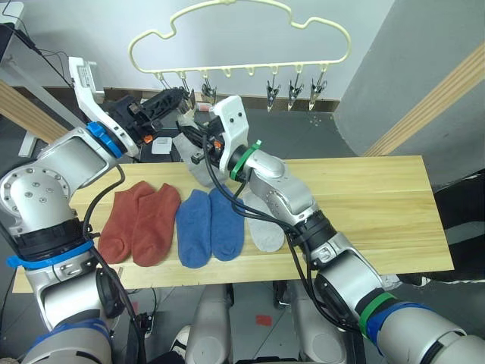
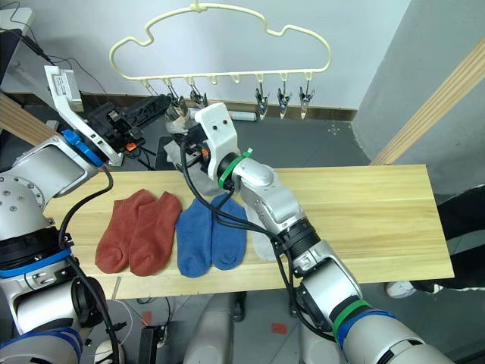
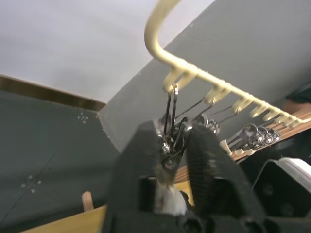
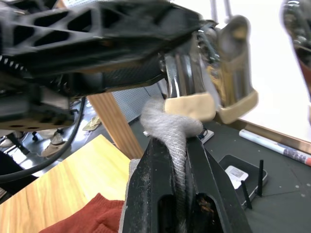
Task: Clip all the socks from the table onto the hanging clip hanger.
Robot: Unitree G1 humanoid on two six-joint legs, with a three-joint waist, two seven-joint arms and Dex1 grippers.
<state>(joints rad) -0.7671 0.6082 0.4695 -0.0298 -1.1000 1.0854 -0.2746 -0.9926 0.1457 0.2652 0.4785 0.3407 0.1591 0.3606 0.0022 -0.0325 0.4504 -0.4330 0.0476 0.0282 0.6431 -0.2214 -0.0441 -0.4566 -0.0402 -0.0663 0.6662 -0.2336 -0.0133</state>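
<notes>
The pale-yellow clip hanger hangs above the table's far edge. My left gripper is shut on one of its metal clips, near the left end of the row. Just below it, my right gripper is shut on a light grey sock, whose bunched top edge touches the cream pads of that clip. The rest of this sock hangs down over the table. Flat on the table lie two rust-red socks, two blue socks and another light grey sock.
Several more metal clips hang from the right part of the hanger bar. A slanted wooden pole rises at the right, another at the far left. The right half of the table is bare wood. Small boxes lie on the floor behind.
</notes>
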